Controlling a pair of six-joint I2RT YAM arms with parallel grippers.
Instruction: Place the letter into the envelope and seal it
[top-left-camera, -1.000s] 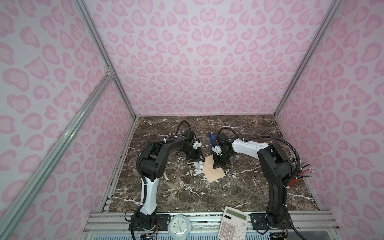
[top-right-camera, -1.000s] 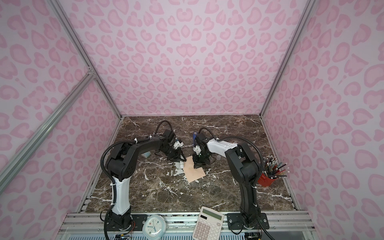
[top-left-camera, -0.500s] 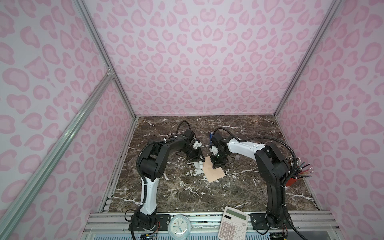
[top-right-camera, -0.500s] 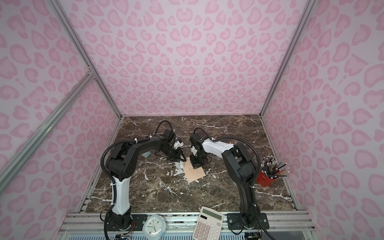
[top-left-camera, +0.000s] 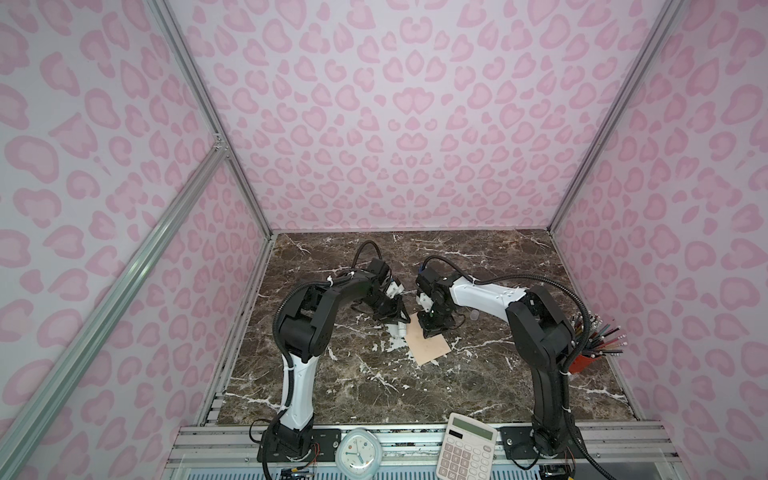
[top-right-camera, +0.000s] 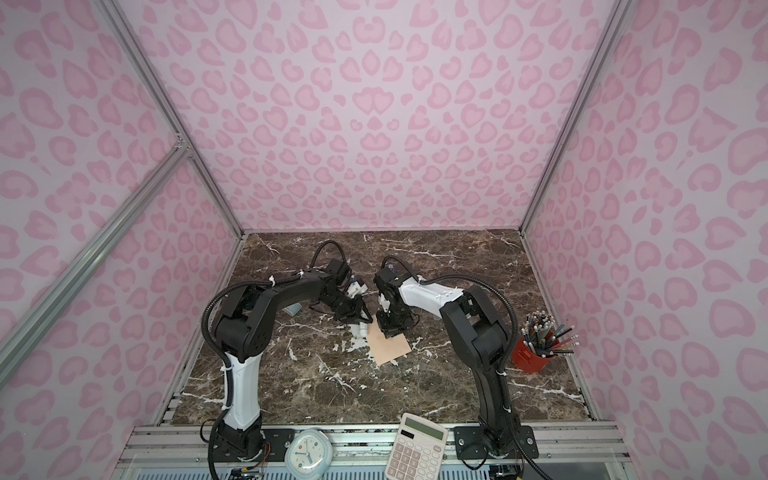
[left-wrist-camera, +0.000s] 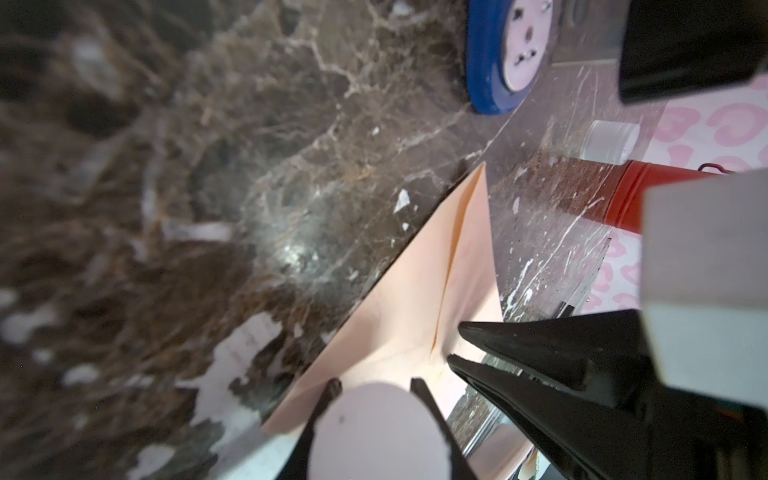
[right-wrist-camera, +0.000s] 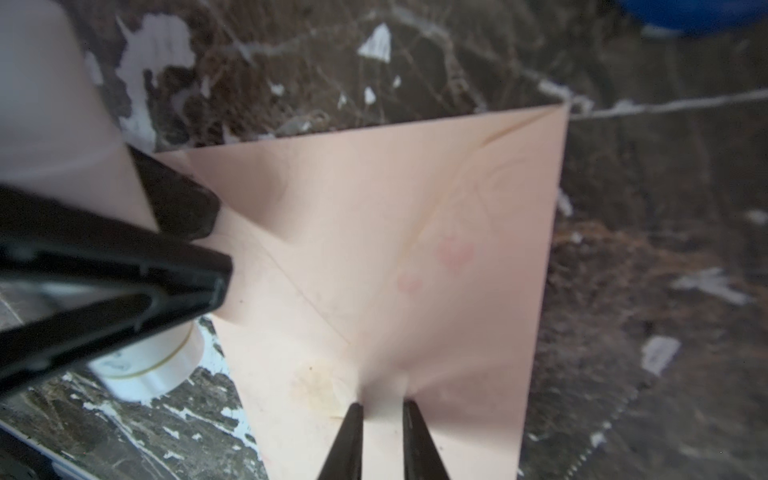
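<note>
Mid-table, far end of envelope (top-left-camera: 430, 349) | right gripper (right-wrist-camera: 382, 409) tips barely apart, pressing it | long axis runs nearward | left gripper (left-wrist-camera: 376, 384) clamps white tube (left-wrist-camera: 374, 432), just left

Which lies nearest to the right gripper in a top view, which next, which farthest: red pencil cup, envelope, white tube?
From the right gripper:
1. envelope: directly under it, touching.
2. white tube: just left of the envelope.
3. red pencil cup: far off, at the right side.
</note>
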